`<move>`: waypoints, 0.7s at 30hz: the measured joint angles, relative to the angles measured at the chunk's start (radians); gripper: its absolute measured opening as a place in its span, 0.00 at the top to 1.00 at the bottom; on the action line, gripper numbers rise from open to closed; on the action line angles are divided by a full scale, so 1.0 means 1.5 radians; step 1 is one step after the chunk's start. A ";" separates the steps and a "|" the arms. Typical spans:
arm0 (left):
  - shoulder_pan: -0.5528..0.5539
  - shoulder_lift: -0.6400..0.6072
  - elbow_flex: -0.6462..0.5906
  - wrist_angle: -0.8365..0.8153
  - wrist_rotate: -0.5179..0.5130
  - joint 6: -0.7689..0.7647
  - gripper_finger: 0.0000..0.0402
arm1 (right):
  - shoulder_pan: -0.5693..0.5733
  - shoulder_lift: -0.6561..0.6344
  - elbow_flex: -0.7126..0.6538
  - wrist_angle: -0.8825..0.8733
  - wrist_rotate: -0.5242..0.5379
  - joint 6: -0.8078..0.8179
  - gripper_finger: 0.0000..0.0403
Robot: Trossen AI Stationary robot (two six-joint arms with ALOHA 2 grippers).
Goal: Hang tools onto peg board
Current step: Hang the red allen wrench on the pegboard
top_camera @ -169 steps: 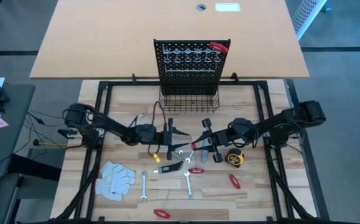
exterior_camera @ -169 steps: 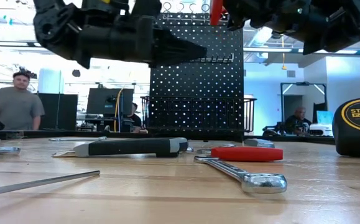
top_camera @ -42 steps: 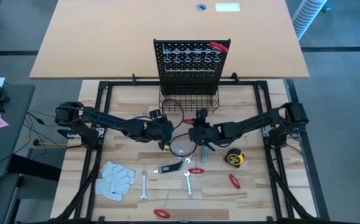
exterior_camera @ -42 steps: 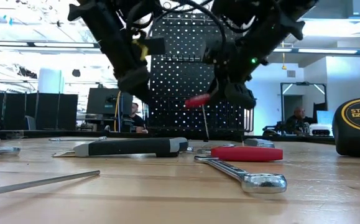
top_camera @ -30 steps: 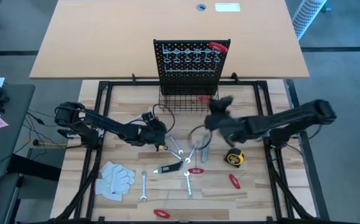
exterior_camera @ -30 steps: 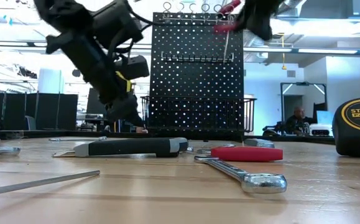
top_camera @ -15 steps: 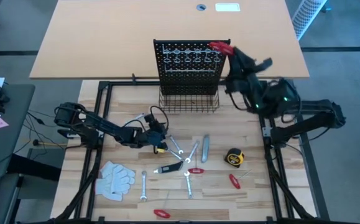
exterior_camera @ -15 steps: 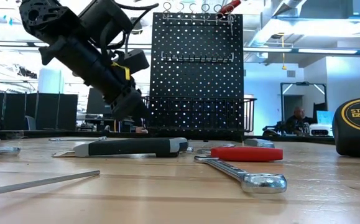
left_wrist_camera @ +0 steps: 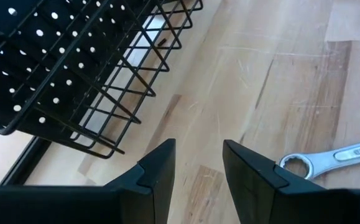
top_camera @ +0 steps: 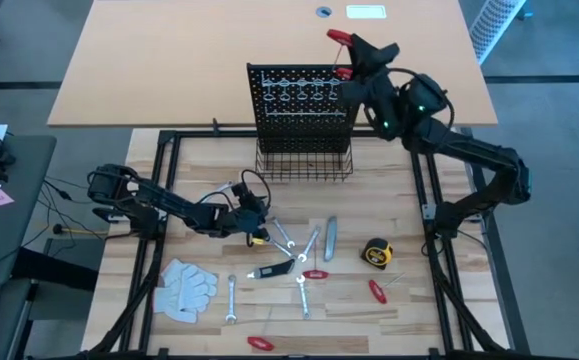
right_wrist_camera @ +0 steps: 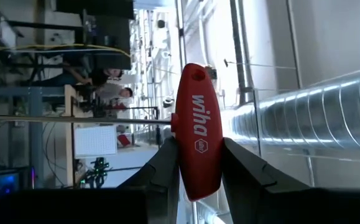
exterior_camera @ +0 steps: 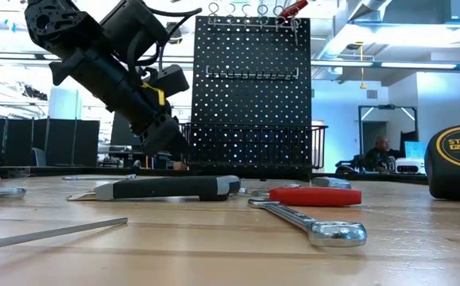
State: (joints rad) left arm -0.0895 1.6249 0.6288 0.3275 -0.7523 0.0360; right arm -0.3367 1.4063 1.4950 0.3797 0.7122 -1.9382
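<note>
high: top-down | low: table-level | both see peg board point(top_camera: 305, 105)

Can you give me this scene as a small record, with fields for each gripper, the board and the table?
right gripper: shut on red-handled tool, raised near the top of the peg board
left gripper: open, empty, low over the table before the wire basket
table: wrenches, tape measure, white gloves

Wooden table point(top_camera: 194, 165) carrying peg board point(top_camera: 306, 110), white gloves point(top_camera: 186, 288), wrenches point(top_camera: 232, 298), knife point(top_camera: 330, 239), tape measure point(top_camera: 376, 254), black-handled tool point(top_camera: 275, 269), red-handled tools point(top_camera: 377, 291) near front edge.
</note>
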 joint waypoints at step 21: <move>0.000 0.000 -0.007 0.017 0.011 -0.004 0.68 | -0.006 0.006 0.132 -0.359 -0.029 0.217 0.76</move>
State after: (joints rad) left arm -0.0895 1.6249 0.6186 0.3525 -0.7357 0.0299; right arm -0.3461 1.4147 1.6933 -0.1588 0.6691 -1.6128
